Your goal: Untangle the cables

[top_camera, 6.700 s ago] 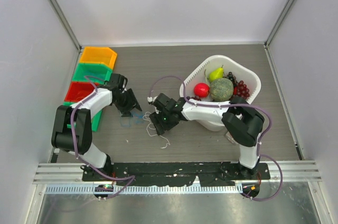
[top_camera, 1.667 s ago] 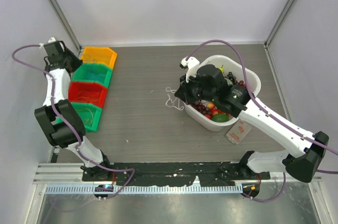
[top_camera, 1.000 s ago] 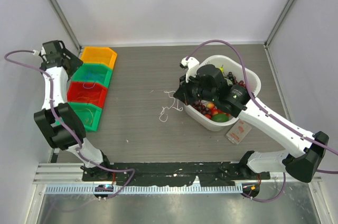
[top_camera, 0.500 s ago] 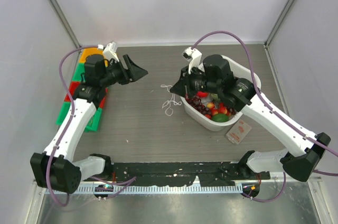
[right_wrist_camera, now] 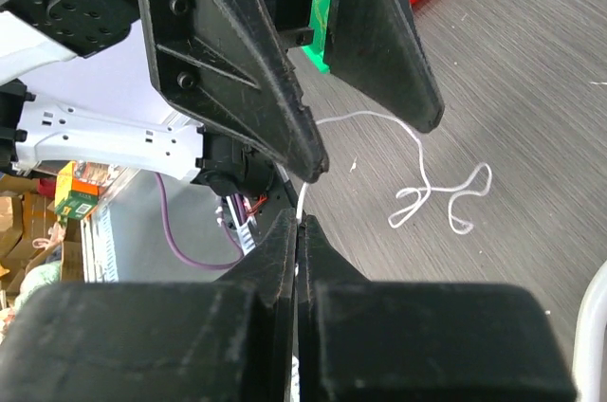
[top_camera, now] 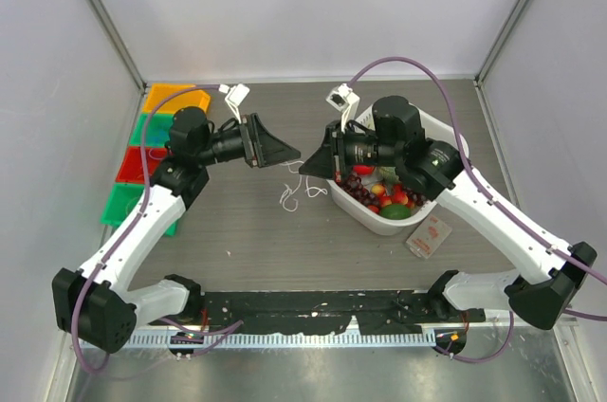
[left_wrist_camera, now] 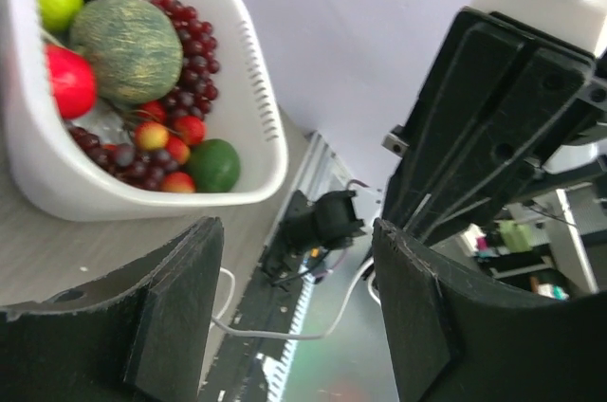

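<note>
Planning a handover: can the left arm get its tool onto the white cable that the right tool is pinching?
Probably yes. The left tool stands open, facing the right tool, with nothing but the white cable between them. The white cable rises from those shut tips and appears to cross the left tool's open gap.

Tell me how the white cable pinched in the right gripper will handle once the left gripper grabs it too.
Probably very floppy: the white cable sags from the shut right gripper into loose loops above the table. It is likely very light, since it is so thin. It may slip through the open left gripper unless pinched squarely.
</note>
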